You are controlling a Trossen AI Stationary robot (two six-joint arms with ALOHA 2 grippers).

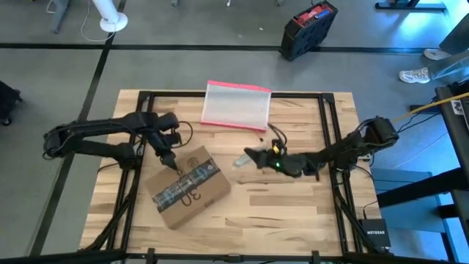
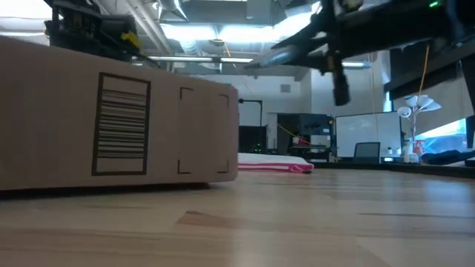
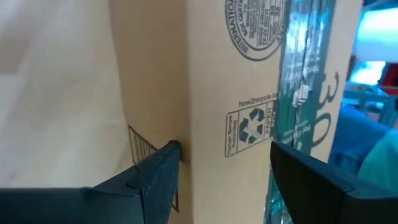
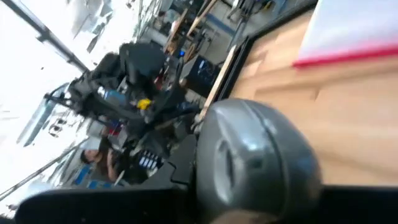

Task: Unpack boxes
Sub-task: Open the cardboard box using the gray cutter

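Cardboard shipping box (image 1: 188, 188) lay closed on the left-front part of the light wooden worktop (image 1: 278, 213), its printed tape strip (image 1: 189, 181) facing up. The left tool (image 1: 171, 163) stood partly open at the box's rear corner, holding nothing. The right tool (image 1: 249, 156) hovered mid-worktop; it gripped a grey object. A clear pink-edged pouch (image 1: 236, 106) lay behind; grey floor (image 1: 190, 66) lay beyond.

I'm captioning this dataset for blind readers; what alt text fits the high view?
From above, the left gripper hangs open at the edge of a taped cardboard box on a wooden table. The right gripper hovers mid-table, near a clear pouch.
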